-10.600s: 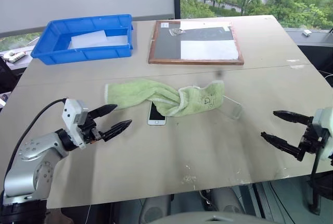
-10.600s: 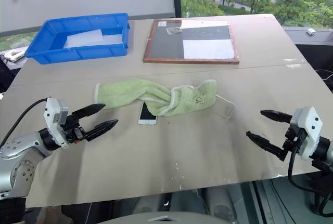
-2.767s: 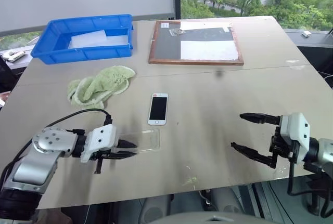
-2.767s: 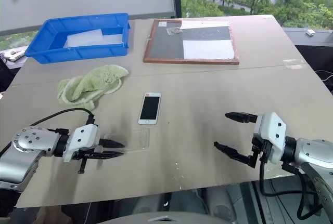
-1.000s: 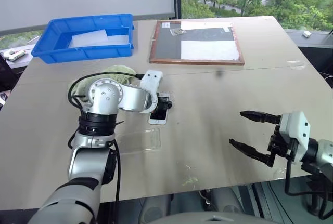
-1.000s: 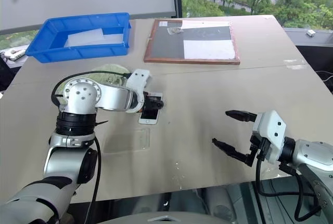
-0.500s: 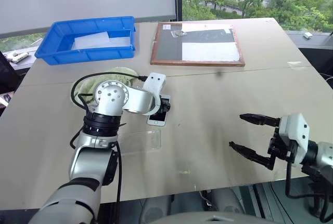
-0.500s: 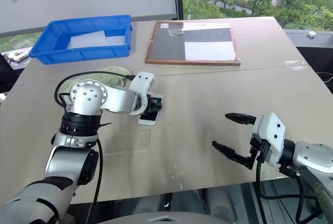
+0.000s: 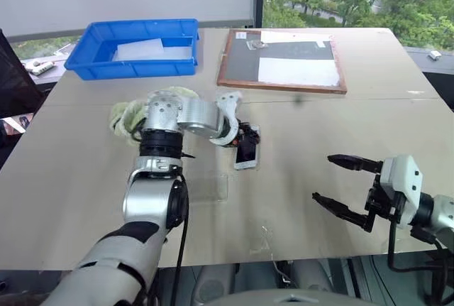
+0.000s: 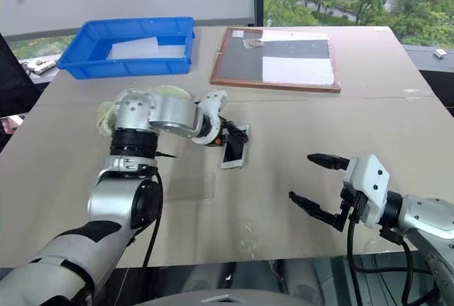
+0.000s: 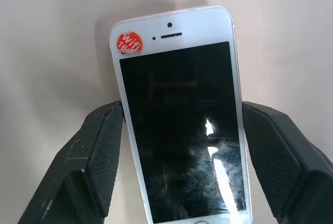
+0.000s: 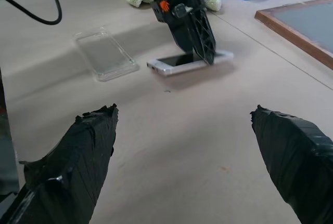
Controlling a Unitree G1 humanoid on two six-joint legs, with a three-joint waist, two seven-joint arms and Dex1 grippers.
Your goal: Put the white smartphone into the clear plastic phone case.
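The left gripper (image 11: 182,146) clamps the long edges of the white smartphone (image 9: 247,152), which sits tilted just beyond the clear case (image 12: 105,55) on the table (image 9: 340,121). To do this well, keep the squeeze even and lift before swinging toward the case (a drag could scuff it). The right gripper (image 9: 342,185) hangs wide open, well apart from the case. A second ago the phone lay flat; now it is skewed.

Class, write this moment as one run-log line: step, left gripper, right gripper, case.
step: grasping phone | left gripper: shut on phone's long edges | right gripper: open, idle | case: on table, without phone
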